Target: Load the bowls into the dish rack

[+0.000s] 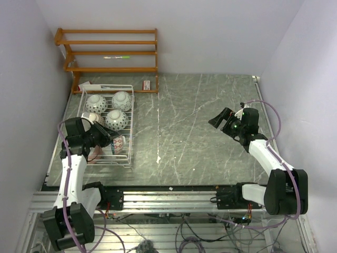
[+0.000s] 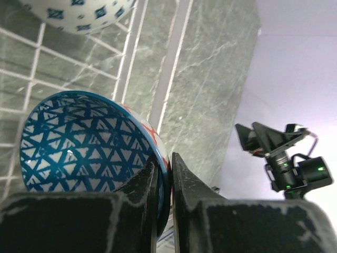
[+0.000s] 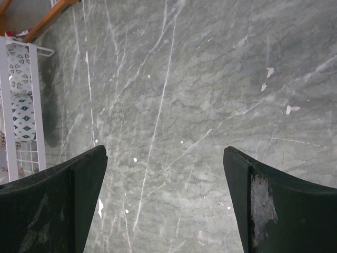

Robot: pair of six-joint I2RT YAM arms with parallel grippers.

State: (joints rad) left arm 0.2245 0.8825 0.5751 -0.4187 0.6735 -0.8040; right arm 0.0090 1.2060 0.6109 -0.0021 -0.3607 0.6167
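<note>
The white wire dish rack stands at the left of the table. Four pale patterned bowls lie upturned in its far part: two and two. A pinkish bowl sits beside my left arm, partly hidden. My left gripper is shut on the rim of a blue triangle-patterned bowl, held on edge inside the rack's near part. My right gripper is open and empty above bare table at the right; its fingertips frame only marble.
An orange-brown wooden shelf unit stands at the back left against the wall, with a small red box at its foot. Grey marble tabletop spreads between the rack and the right arm. Walls close in left and right.
</note>
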